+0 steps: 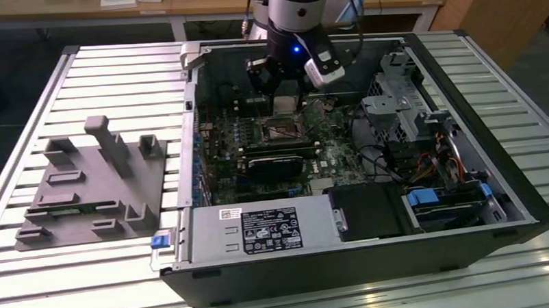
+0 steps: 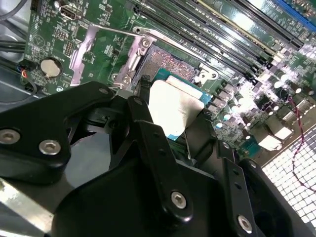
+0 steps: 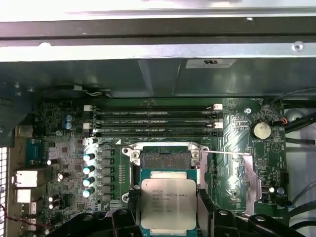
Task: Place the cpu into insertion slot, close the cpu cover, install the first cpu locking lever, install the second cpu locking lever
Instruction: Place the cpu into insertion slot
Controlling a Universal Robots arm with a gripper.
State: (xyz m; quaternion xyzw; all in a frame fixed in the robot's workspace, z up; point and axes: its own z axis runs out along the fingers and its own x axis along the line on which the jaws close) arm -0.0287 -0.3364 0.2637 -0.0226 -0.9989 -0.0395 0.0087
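Gripper (image 3: 167, 216) clenched on the cpu (image 3: 165, 200), chip hanging partly over the insertion slot (image 3: 165, 159), whose dark centre shows bare. My call: square all 4 edges to that slot's rim and keep it flat, no tilt.

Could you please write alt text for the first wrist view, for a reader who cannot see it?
A black gripper holds a square silver cpu over the open socket on a green motherboard. Near the socket run long memory slots, and a round coin battery sits off to one side.
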